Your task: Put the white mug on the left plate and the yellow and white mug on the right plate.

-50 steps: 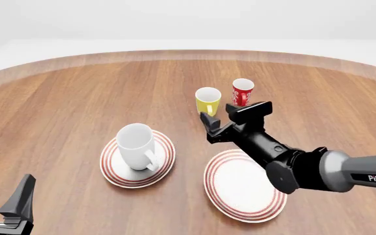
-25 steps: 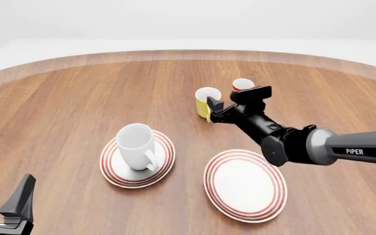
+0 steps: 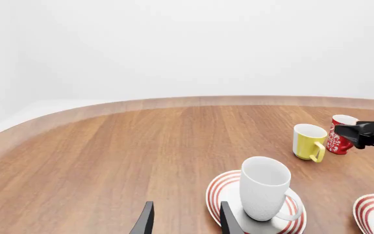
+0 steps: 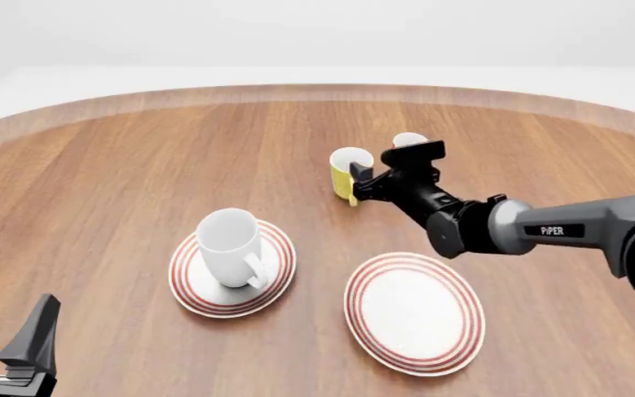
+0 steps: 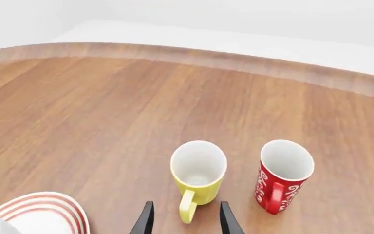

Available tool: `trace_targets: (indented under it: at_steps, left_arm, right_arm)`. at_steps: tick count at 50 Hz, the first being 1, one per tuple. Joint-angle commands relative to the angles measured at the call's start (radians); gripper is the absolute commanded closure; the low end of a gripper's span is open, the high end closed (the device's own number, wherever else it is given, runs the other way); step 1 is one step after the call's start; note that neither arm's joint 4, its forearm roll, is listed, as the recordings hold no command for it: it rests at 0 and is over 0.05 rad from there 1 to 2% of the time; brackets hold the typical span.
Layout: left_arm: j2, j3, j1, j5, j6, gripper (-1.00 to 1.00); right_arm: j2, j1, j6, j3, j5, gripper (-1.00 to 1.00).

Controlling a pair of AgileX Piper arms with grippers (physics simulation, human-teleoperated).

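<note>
Yellow and white mug (image 4: 350,173) stands upright on the wooden table (image 4: 119,182), toward its far edge, just beside a red mug (image 5: 283,174). The right gripper (image 4: 370,184) reaches low and forward, its parted fingers flanking the mug's handle without gripping. The white mug (image 4: 231,246) sits on the left plate (image 4: 191,285); the right plate (image 4: 415,313) is bare. The left gripper (image 4: 3,327) hangs open at the near edge.

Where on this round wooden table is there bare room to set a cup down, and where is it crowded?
Free: the empty red-ringed right plate and the bare wood left of the white mug on the left plate. Crowded: the right gripper at the yellow and white mug beside the red mug.
</note>
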Motion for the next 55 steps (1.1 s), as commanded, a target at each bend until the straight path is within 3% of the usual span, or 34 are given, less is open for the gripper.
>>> trace_targets:
  at_steps: [1, 55]
  left_arm:
    - [0.000, 0.000, 0.000, 0.000, 0.000, -1.00]
    - [0.000, 0.000, 0.000, 0.000, 0.000, -1.00]
  right_arm:
    - [0.065, -0.001, 0.004, -0.056, 0.024, -1.00]
    - [0.277, 0.005, 0.030, -0.201, 0.041, -1.00]
